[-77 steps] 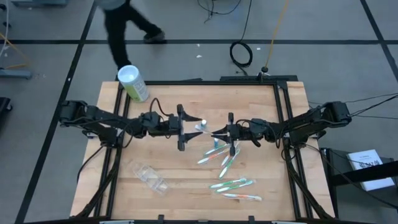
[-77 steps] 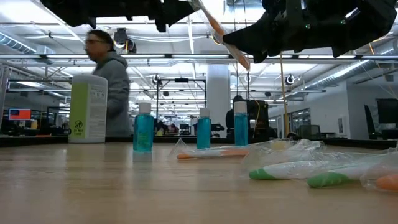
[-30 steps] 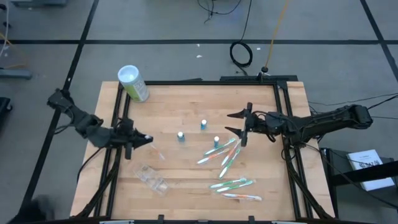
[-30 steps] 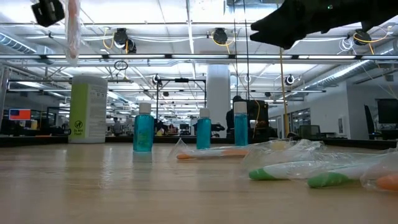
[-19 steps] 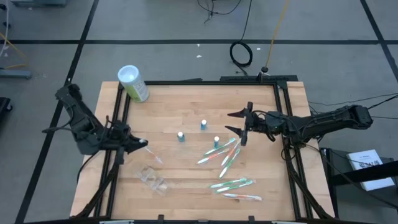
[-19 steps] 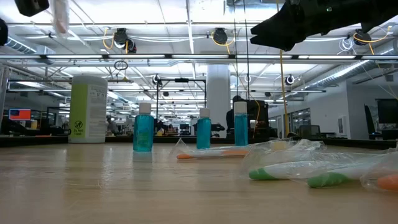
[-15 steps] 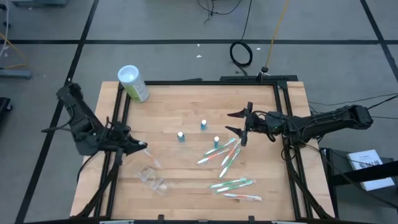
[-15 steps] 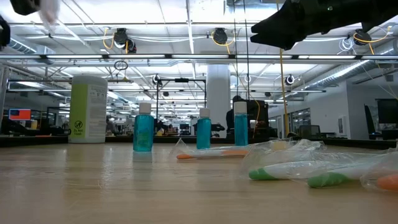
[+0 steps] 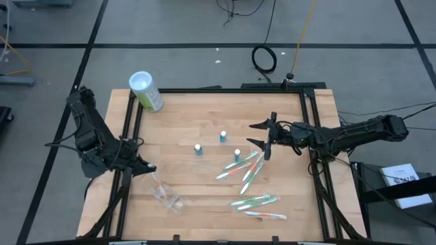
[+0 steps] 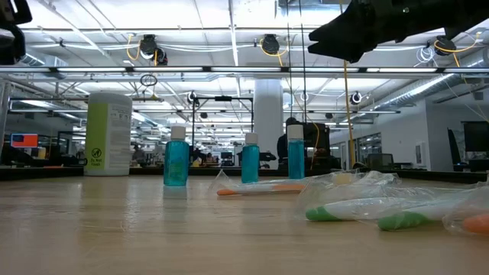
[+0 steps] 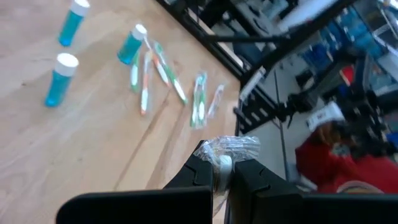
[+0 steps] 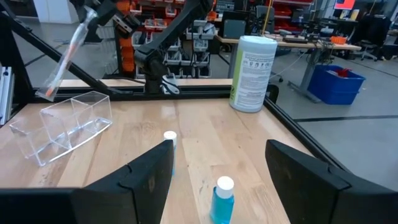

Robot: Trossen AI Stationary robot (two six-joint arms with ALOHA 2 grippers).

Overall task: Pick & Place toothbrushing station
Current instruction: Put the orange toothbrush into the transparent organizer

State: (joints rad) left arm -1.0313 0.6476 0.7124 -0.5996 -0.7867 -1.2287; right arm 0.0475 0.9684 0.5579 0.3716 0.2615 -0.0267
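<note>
One clear holder [image 9: 166, 196] | inside: nothing | upright canister [image 9: 146, 91]

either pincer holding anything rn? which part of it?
Left pincer is shut on a wrapped toothbrush, pinched at one end; the rest hangs over the clear holder. Right pincer is open, holding nothing.

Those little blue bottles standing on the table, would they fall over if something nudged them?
Probably. The three blue bottles are tall, narrow and upright, so a nudge likely tips them. Being round, a fallen one would probably roll across the flat wooden table.
</note>
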